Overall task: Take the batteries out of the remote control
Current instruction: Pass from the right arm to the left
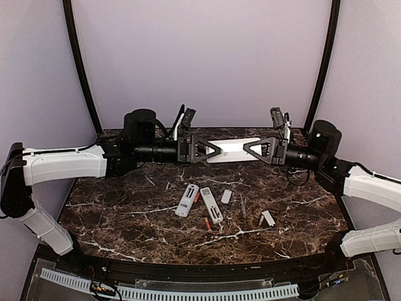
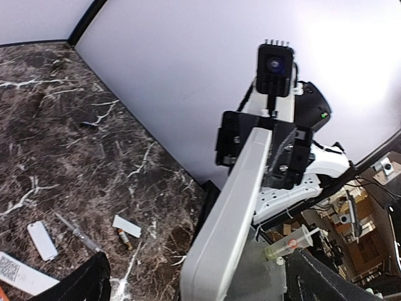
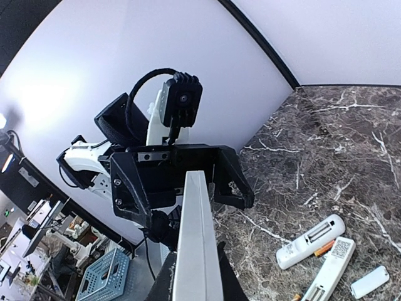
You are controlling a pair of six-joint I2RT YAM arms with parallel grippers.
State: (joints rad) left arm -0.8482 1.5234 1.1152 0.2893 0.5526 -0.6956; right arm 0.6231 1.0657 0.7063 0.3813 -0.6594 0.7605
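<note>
- The right jaws are pressed together on one end of the held remote (image 1: 233, 149), pinching its broad faces. It hangs in the air above the middle of the far edge of the worktop (image 1: 125, 207).
- The left jaws are spread wide around the other end, one on each side. Neither seems to touch it, so the right arm alone carries it.
- I judge the step to be a re-grip: the left jaws need a fresh hold before the back can be opened.
- To do that well, the right pinch should not slacken or twist. The left jaws should close squarely across the body, clear of the battery cover and not on a corner.
- Whether this remote's cover is on, or whether cells sit inside, I cannot tell from here.
- Below, around the middle of the worktop, two remotes (image 1: 187, 200) lie side by side with their compartments open.
- The batteries (image 1: 207, 222) already out lie loose around them: one orange cell between the pair and another just on the near side. White cover plates (image 1: 226, 196) lie to the right.
- The held remote is best kept over the worktop, so anything that slips lands there and not past the far edge.
</note>
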